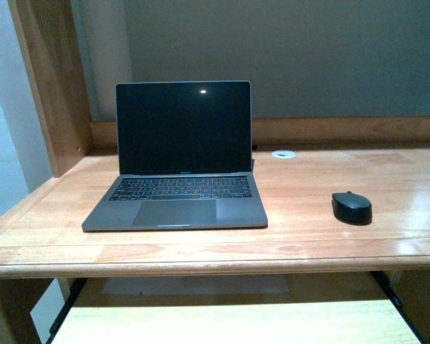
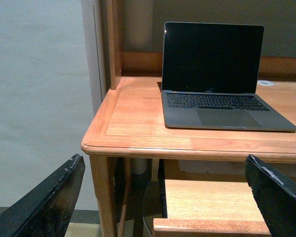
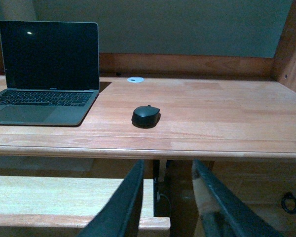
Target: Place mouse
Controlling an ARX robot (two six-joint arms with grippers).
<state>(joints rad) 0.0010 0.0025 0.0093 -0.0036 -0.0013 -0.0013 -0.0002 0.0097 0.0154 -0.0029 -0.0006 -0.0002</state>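
A wooden surface (image 1: 330,236) is shown from the front view, with an open laptop (image 1: 179,193) placed left of centre, its screen dark apart from one small reflected light spot. The mouse (image 1: 352,207), small, black and oval, is seen lying on the surface at the right of the frame, well apart from the laptop and touched by nothing. A small white round disc (image 1: 284,154) is set in the surface behind the laptop's right corner; what it is cannot be made out. Below the front edge a pale pull-out shelf (image 1: 229,322) is partly shown and is cut off by the bottom of the frame. No arm is seen in the front view.

In the left wrist view, the left gripper (image 2: 167,197) is shown only as two dark fingers (image 2: 49,202) at the lower corners of the frame, spread wide and released, with nothing between them. The mouse is not in this view.

In the right wrist view, the right gripper (image 3: 170,197) is seen at the bottom centre of the frame, its fingers (image 3: 126,202) parted and empty, their tips lying below the surface edge. The mouse (image 3: 146,115) lies at centre frame, with the laptop (image 3: 44,79) cut off at the left edge.
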